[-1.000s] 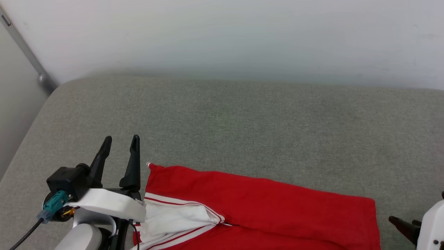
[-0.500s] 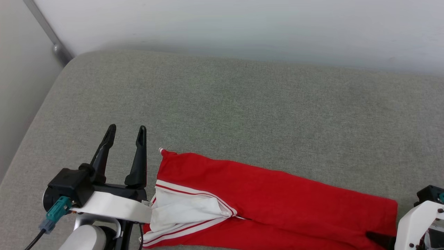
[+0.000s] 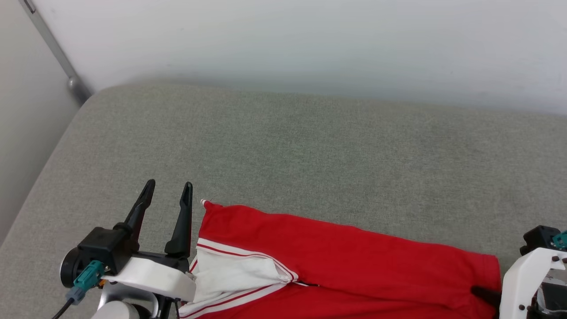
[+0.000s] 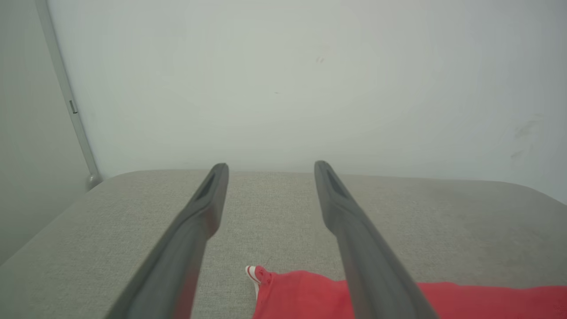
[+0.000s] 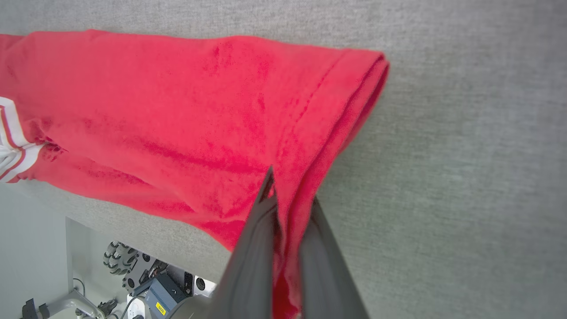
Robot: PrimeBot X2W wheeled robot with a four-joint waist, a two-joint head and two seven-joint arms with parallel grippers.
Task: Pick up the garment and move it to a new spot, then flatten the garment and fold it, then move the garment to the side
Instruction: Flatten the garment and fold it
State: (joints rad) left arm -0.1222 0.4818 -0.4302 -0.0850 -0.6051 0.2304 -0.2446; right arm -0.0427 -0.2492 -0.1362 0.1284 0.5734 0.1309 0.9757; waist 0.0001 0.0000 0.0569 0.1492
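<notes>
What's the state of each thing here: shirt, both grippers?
Red fabric T-shirt with white sleeves: folded into a long strip, lying on the grey fabric cushion, right end pinched.
Left gripper: open, holding nothing, beside the shirt's left end.
Right gripper: shut on the shirt's right end.

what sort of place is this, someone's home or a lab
Most likely a lab or test room, not a home. The garment lies on a plain grey padded surface against a bare white wall, and past its edge the right wrist view shows cables and electronics on the floor.
</notes>
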